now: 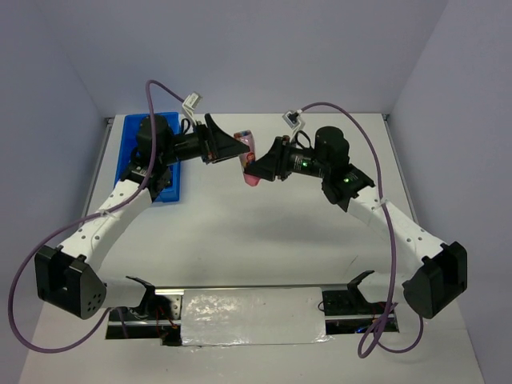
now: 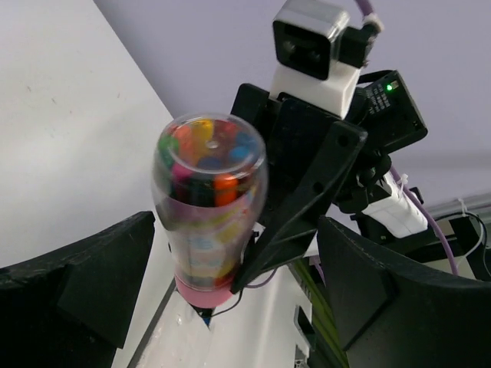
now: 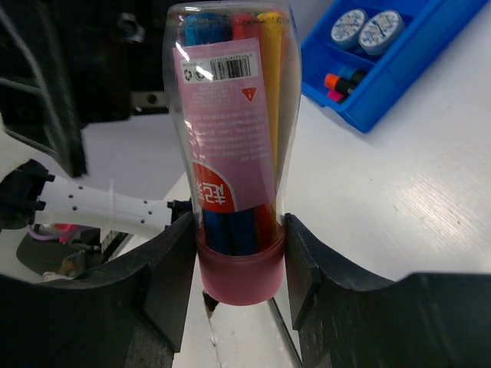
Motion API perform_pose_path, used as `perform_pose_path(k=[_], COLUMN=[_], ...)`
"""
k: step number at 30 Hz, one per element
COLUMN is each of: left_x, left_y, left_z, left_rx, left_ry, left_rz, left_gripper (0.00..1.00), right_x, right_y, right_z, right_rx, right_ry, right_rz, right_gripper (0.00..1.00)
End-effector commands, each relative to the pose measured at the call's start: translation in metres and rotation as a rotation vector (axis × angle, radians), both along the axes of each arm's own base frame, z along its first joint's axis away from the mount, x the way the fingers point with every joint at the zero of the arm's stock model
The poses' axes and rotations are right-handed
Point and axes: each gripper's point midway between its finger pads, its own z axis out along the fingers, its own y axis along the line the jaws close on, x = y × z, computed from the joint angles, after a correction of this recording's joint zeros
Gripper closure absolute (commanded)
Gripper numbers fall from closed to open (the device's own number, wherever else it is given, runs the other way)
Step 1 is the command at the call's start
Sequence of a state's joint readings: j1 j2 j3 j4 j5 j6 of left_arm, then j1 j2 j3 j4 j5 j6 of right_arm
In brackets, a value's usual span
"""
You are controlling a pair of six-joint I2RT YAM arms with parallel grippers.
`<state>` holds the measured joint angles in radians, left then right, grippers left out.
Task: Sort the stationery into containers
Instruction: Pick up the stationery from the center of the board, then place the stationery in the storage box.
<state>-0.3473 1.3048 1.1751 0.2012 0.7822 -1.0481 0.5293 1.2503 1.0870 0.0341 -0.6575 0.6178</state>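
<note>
While the pink-capped tube (image 1: 249,154) hangs above the middle of the desk (image 1: 264,232), the right jaws grip it from both sides at its pink cap, closed about half of their way. Its body is clear plastic, packed with coloured markers, and a pink label with a barcode (image 3: 221,67) runs down one side. The rounded clear end points toward the far side of the desk, leaning slightly left.

Just beside that end the left jaws stand fully apart and hold nothing. In the left wrist view one black finger (image 2: 84,287) shows on each side of the tube, with a clear gap to it on both sides. Behind the tube that view shows the right wrist's camera (image 2: 313,42) and a small green light (image 2: 392,87).

Well to the left, at the far left corner of the desk, lies the blue tray (image 1: 125,164). The left arm (image 1: 120,208) reaches over it and hides most of its compartments in the top view. The right wrist view shows one corner of it. There, two round blue-white discs (image 3: 351,28) lie side by side in one compartment. In the next compartment lie an orange-capped highlighter (image 3: 342,80) and a pink-capped one (image 3: 334,96).

Purple cables (image 1: 376,152) arch over both arms, and a silvery patch (image 1: 252,316) covers the near edge of the desk between their bases.
</note>
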Motion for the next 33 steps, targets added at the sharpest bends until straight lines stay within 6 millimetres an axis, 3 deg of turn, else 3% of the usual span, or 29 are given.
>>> perform_pose_path(k=[1, 5, 8, 13, 14, 16, 17, 18, 19, 20, 22, 23, 24, 25, 26, 28, 29, 32, 33], left_x=[-0.016, -0.013, -0.012, -0.007, -0.006, 0.001, 0.005, 0.012, 0.022, 0.037, 0.070, 0.099, 0.114, 0.128, 0.148, 0.171, 0.181, 0.218, 0.236], left_y=[-0.005, -0.006, -0.006, -0.007, -0.007, -0.006, -0.004, 0.001, 0.006, 0.016, 0.056, 0.100, 0.126, 0.154, 0.207, 0.250, 0.283, 0.317, 0.331], left_z=[0.033, 0.030, 0.031, 0.031, 0.031, 0.034, 0.034, 0.032, 0.028, 0.025, 0.016, 0.008, 0.004, -0.017, -0.028, -0.040, -0.046, -0.052, -0.073], left_rx=[-0.083, -0.062, -0.058, -0.059, -0.055, -0.043, -0.031, 0.000, 0.018, 0.035, 0.067, 0.089, 0.103, 0.129, 0.109, 0.053, -0.009, -0.141, -0.137], left_ry=[-0.108, -0.112, -0.124, -0.124, -0.118, -0.132, -0.125, -0.111, -0.093, -0.071, 0.003, 0.046, 0.086, 0.176, 0.235, 0.275, 0.315, 0.318, 0.347], left_rz=[-0.065, -0.058, -0.051, -0.045, -0.040, -0.013, 0.007, 0.040, 0.078, 0.155, 0.314, 0.495, 0.605, 0.718, 0.921, 1.092, 1.220, 1.335, 1.404], left_gripper=[0.01, 0.05, 0.15, 0.56, 0.73, 0.95, 1.00, 1.00, 1.00, 1.00, 1.00, 1.00, 1.00, 1.00, 1.00, 1.00, 1.00, 1.00, 1.00], right_x=[-0.008, -0.006, -0.006, -0.008, -0.009, -0.013, -0.014, -0.010, -0.006, -0.004, 0.015, 0.017, 0.024, 0.028, 0.028, 0.021, 0.017, 0.004, 0.000], right_y=[0.014, 0.017, 0.023, 0.025, 0.025, 0.024, 0.023, 0.019, 0.015, 0.007, -0.019, -0.032, -0.044, -0.061, -0.067, -0.076, -0.077, -0.082, -0.082], right_z=[0.061, 0.062, 0.059, 0.048, 0.048, 0.042, 0.041, 0.031, 0.026, 0.026, -0.001, -0.001, -0.010, -0.025, -0.029, -0.036, -0.041, -0.042, -0.042], right_rx=[0.112, 0.122, 0.116, 0.100, 0.102, 0.107, 0.109, 0.098, 0.092, 0.089, 0.028, 0.005, -0.045, -0.117, -0.144, -0.176, -0.182, -0.166, -0.162], right_ry=[-0.143, -0.140, -0.125, -0.112, -0.112, -0.111, -0.105, -0.082, -0.063, -0.063, -0.011, -0.019, -0.017, 0.031, 0.037, 0.062, 0.076, 0.088, 0.094], right_rz=[0.058, 0.063, 0.088, 0.105, 0.107, 0.125, 0.128, 0.101, 0.078, 0.046, -0.098, -0.162, -0.230, -0.335, -0.367, -0.389, -0.390, -0.385, -0.383], right_gripper=[1.00, 1.00, 1.00, 1.00, 1.00, 0.96, 0.84, 0.42, 0.12, 0.01, 0.00, 0.00, 0.00, 0.00, 0.00, 0.00, 0.00, 0.00, 0.00])
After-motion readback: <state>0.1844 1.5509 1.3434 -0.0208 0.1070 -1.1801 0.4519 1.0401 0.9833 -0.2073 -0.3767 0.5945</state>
